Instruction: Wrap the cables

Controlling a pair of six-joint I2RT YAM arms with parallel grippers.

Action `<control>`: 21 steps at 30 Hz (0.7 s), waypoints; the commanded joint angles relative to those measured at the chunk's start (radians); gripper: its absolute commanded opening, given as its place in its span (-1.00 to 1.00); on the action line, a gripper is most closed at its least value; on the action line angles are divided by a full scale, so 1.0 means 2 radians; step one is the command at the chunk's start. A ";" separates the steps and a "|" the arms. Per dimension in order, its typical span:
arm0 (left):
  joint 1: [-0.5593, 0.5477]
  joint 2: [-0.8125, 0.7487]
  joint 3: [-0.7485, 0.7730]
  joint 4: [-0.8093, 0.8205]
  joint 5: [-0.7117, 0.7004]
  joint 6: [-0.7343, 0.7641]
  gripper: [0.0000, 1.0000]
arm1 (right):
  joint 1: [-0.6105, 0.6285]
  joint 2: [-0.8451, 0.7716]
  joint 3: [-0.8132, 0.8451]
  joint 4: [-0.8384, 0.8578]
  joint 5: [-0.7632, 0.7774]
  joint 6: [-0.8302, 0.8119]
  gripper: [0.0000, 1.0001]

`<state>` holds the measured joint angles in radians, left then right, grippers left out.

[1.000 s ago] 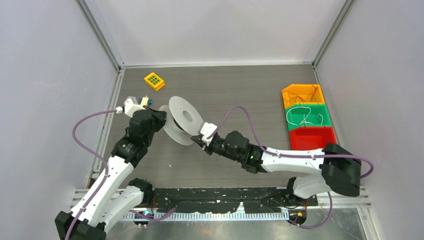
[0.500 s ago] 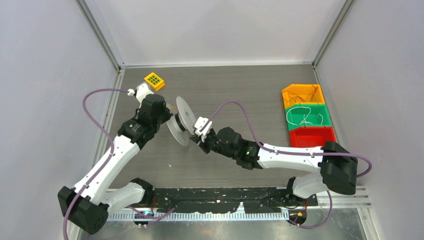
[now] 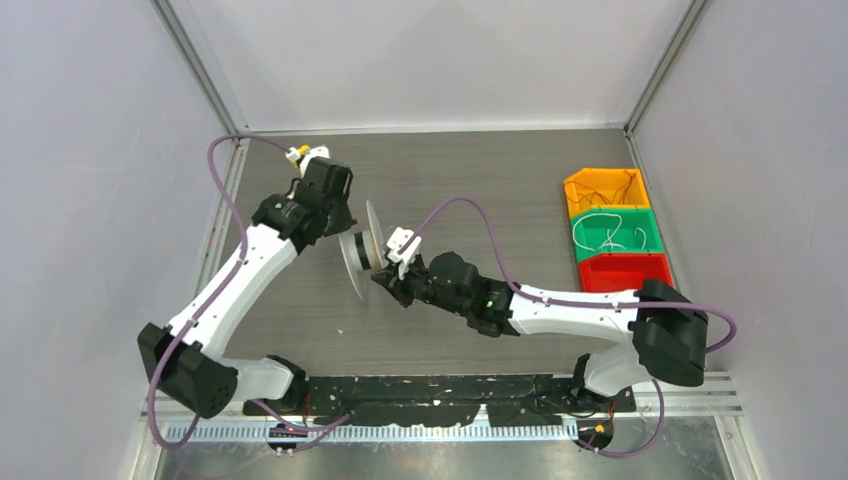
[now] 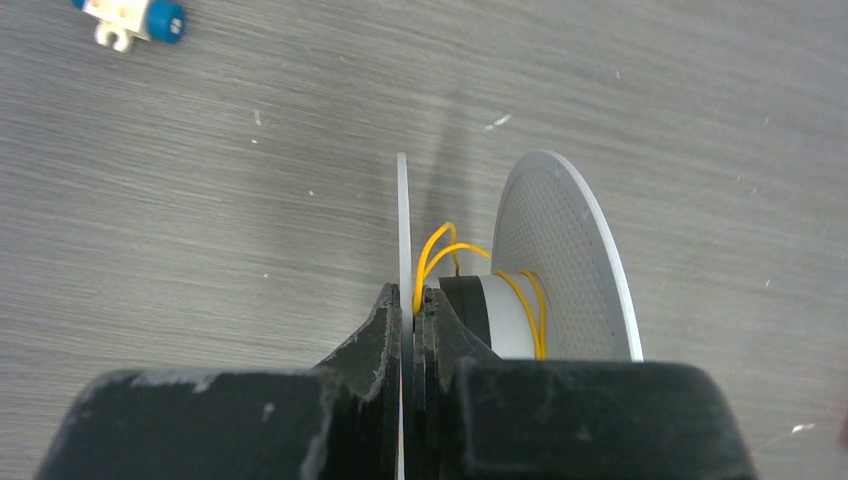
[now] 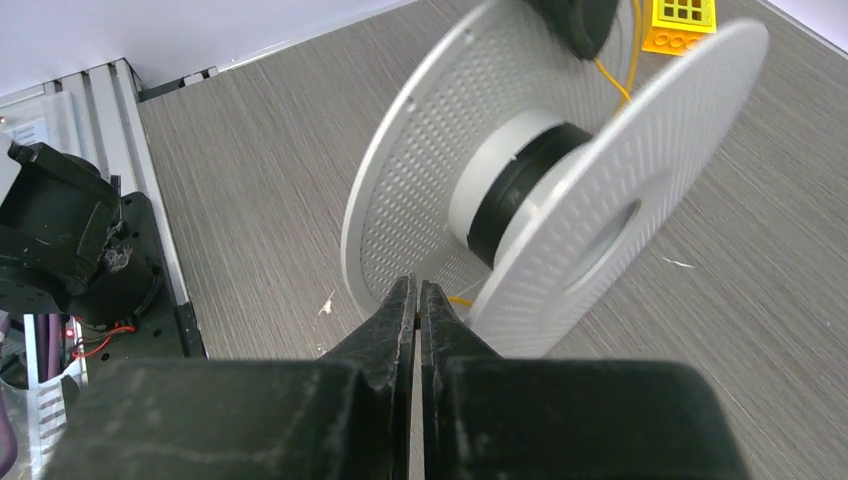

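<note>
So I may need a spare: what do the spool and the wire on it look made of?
The spool: probably moulded plastic, matt pale grey, thin flanges with a fine dotted texture; black band round the hub. The wire: likely plastic-insulated, glossy yellow, holding springy loops.

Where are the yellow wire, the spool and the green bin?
yellow wire (image 4: 420, 275): left wrist view, on the raised loop.
spool (image 5: 660, 130): right wrist view, on the near disc's face.
green bin (image 3: 655, 235): top view, on its right-hand wall.
</note>
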<state>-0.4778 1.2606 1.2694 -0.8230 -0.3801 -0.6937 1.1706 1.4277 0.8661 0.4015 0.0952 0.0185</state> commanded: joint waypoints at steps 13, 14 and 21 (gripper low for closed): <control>-0.003 0.067 0.094 -0.064 0.151 0.153 -1.00 | -0.043 0.012 0.102 -0.093 -0.009 0.094 -0.89; -0.003 0.054 0.077 -0.046 0.147 0.139 -1.00 | -0.051 0.014 0.106 -0.101 -0.013 0.142 -0.89; -0.001 0.007 0.016 0.033 0.092 0.032 -1.00 | -0.055 0.020 0.079 -0.087 -0.008 0.224 -0.89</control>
<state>-0.4751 1.3437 1.3231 -0.7967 -0.1860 -0.5220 1.0866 1.4731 1.0286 0.1795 0.0105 0.3447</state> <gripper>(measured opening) 0.036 0.069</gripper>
